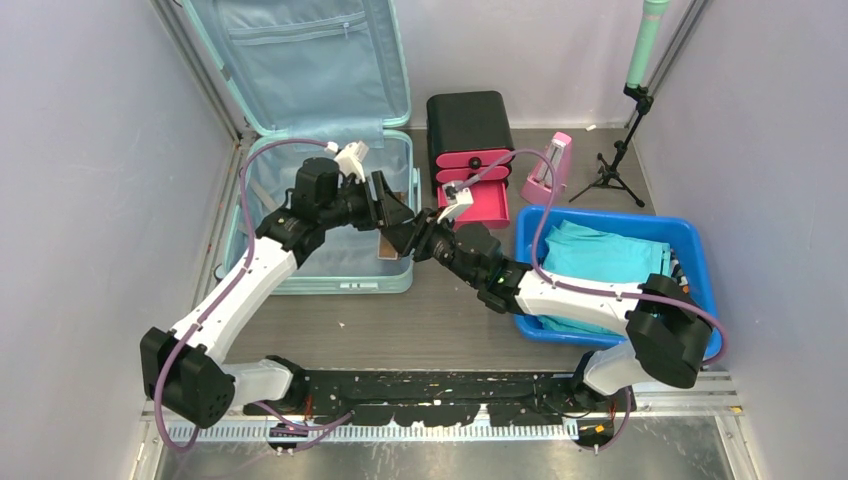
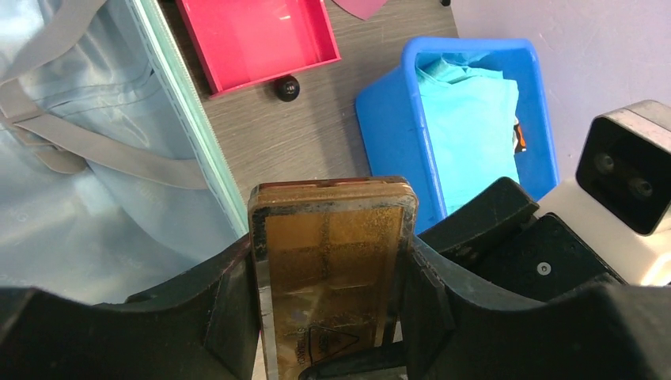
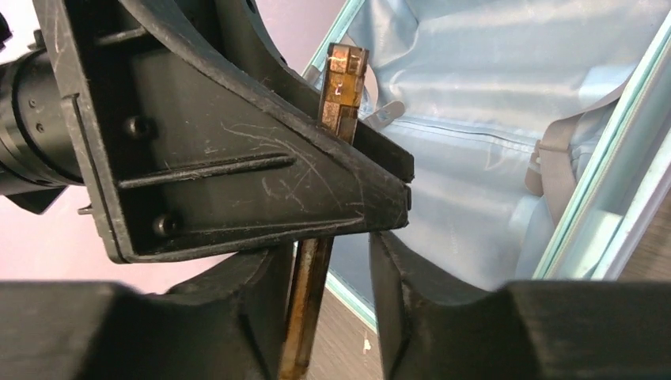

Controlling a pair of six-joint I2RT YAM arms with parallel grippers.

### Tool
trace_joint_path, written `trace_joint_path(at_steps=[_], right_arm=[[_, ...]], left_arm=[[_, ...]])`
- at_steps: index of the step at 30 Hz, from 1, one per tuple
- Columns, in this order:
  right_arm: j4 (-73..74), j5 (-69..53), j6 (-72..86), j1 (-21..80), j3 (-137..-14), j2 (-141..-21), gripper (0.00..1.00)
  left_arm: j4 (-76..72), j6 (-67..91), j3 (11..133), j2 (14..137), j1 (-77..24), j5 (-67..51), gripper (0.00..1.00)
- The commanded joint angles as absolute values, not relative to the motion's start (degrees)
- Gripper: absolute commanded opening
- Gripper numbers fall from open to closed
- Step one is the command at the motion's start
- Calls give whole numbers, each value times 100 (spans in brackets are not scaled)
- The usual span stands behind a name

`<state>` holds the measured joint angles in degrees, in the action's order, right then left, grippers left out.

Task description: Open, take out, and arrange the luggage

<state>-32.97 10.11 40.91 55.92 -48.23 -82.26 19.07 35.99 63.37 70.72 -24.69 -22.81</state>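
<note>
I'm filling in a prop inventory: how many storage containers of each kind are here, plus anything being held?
Suitcase: 1
Drawer box: 1
Plastic tub: 1
Flat brown case, held: 1
Total: 4

Looked like a robotics lab test cell, not a home. Was boxed in by plain lilac panels [image 1: 90, 150] on bare aluminium posts [image 1: 205, 70], with a left arm [image 1: 240, 290] and right arm [image 1: 570, 292] bolted to a black rail [image 1: 450, 385] along the table's [image 1: 440, 310] near edge. Had a black tripod stand [image 1: 610, 170] in the far right corner and purple cables [image 1: 245, 200] looped along both arms.
</note>
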Motion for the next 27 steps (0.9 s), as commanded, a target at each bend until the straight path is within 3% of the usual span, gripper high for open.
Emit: trace_joint_path(at_steps=[1, 5, 8, 10, 11, 12, 20, 27], right_arm=[[-3439, 1449, 4222, 5643, -4966, -8205, 34], [-3609, 1660, 4260, 5643, -4762, -8106, 15], [-3636, 1699, 4341, 5643, -4719, -8094, 10], [-3660, 1719, 4425, 5643, -4682, -8106, 9], [-3677, 1721, 4459, 5643, -4671, -8113, 9], [-3680, 1731, 4466, 5643, -4660, -8119, 9], [-3532, 2128, 3204, 5615, -4327, -7696, 10], [-2079, 2537, -354, 5316, -4803, -7448, 12]], left_arm=[[1697, 3548, 6334, 6989, -2496, -2089, 37], [1799, 3526, 6361, 6984, -2496, -2063, 44], [1896, 3525, 6399, 6934, -2500, -2019, 59], [1995, 3483, 6459, 6869, -2498, -1950, 78], [2060, 3434, 6500, 6844, -2499, -1905, 95], [2133, 3392, 6551, 6795, -2496, -1856, 99], [3006, 2838, 7055, 6330, -2496, -1334, 100], [3287, 2176, 6383, 5180, -2496, -63, 100]])
